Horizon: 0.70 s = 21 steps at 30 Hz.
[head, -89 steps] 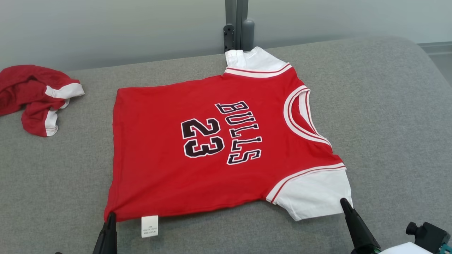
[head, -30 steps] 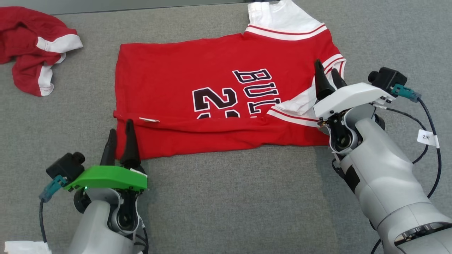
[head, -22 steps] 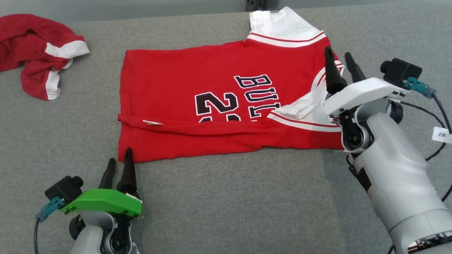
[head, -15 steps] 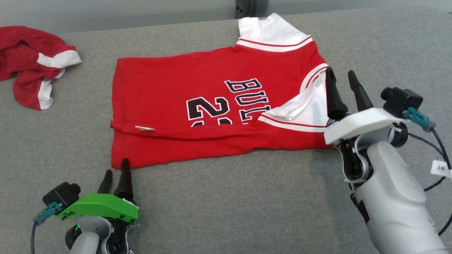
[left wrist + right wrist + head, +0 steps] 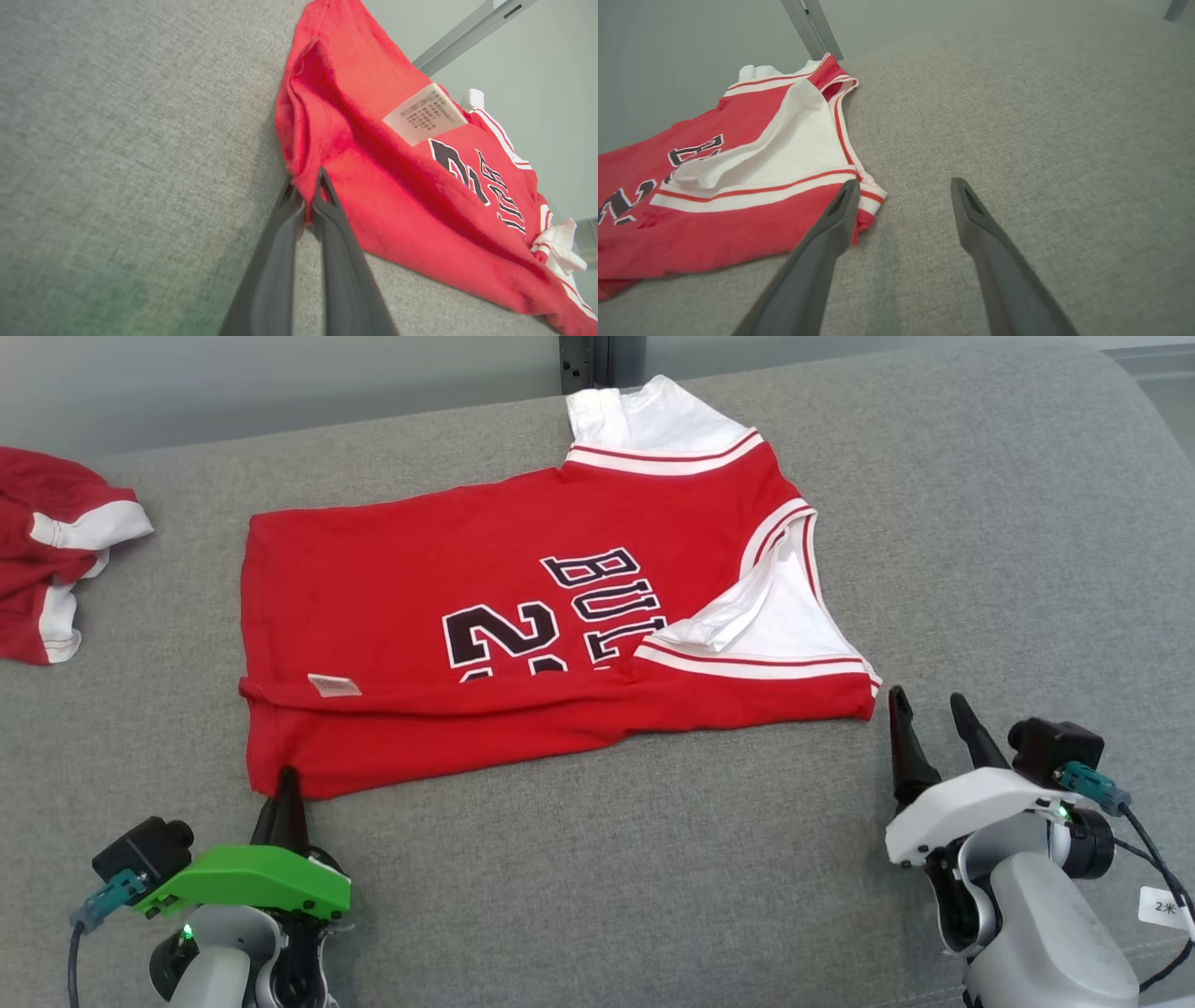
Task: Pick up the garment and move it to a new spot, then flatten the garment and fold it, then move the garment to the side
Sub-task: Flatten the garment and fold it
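Observation:
The garment [image 5: 523,616] is a red jersey with white sleeves and black lettering, lying on the grey padded surface [image 5: 653,877] with its near edge folded up over the print. My left gripper [image 5: 286,782] is at the garment's near left corner. The left wrist view shows that gripper [image 5: 304,189] shut, with a pinch of the red garment [image 5: 402,186] corner between its fingers. My right gripper [image 5: 924,709] stands open just off the near right corner. Its left fingertip [image 5: 850,189] is just clear of the garment [image 5: 738,186] hem, and my right gripper [image 5: 906,186] holds nothing.
Another crumpled red and white piece of clothing [image 5: 51,569] lies at the far left. A grey post [image 5: 588,359] rises behind the surface against the wall. Bare grey padding stretches to the right and along the near side.
The head camera has shifted. Both grippers drew back from over the garment to its near corners. The left gripper shut on the near left corner; the right opened.

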### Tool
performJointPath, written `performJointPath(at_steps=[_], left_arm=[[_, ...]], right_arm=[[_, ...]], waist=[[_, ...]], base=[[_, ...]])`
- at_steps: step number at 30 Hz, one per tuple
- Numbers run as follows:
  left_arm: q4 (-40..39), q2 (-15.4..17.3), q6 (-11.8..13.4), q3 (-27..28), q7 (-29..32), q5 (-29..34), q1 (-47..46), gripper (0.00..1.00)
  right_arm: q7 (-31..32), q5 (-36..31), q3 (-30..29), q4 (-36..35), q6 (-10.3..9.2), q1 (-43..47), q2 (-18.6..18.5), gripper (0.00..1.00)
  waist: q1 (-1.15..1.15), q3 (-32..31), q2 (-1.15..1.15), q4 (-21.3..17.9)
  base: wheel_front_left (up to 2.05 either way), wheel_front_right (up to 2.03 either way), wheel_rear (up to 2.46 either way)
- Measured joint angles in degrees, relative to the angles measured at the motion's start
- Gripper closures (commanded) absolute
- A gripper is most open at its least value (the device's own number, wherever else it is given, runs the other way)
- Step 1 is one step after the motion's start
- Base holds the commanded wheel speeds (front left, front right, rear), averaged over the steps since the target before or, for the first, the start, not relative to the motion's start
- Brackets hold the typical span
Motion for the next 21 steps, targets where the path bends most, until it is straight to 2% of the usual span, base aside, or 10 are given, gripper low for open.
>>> performJointPath(at_steps=[2,8,15,16,18,19,21], left_arm=[[-0.57,0.24,0.11,-0.15,-0.81,0.62,-0.08,1.00],[-2.42,0.80,0.31,-0.55,-1.35,1.21,-0.11,1.00],[-3.98,0.80,0.41,-1.07,-1.34,1.29,0.12,1.00],[-4.09,0.80,0.41,-1.12,-1.36,1.29,0.23,1.00],[-4.27,0.80,0.35,-1.26,-1.45,1.29,0.53,1.00],[-4.31,0.80,0.27,-1.38,-1.59,1.31,0.66,1.00],[-4.49,0.90,-0.16,-1.68,-1.90,1.62,0.84,1.00]], right_arm=[[0.16,-0.81,-0.42,2.15,0.00,-0.07,0.07,0.00],[-0.45,2.09,1.58,7.88,0.00,-2.77,0.14,0.00],[-1.10,6.10,6.67,12.96,0.00,-6.66,0.09,0.00],[-1.16,6.45,7.14,13.54,0.00,-7.05,0.07,0.19],[-1.34,7.21,8.22,14.67,0.00,-7.70,0.07,0.91],[-1.41,7.44,8.54,15.13,0.00,-7.93,0.07,1.00],[-1.55,7.65,8.80,15.39,0.00,-8.19,0.15,1.00]], waist=[[0.00,0.09,0.00,0.37],[0.00,0.43,0.00,1.96],[0.00,0.40,0.00,3.72],[0.00,0.28,0.00,3.84],[0.00,-0.06,0.00,4.01],[0.00,-0.25,0.00,4.08],[0.00,-0.67,0.00,4.15]], base=[[0.00,0.00,0.00],[0.00,0.00,0.00],[0.00,0.00,0.00],[0.00,0.00,0.00],[0.00,0.00,0.00],[0.00,0.00,0.00],[0.00,0.00,0.00]])
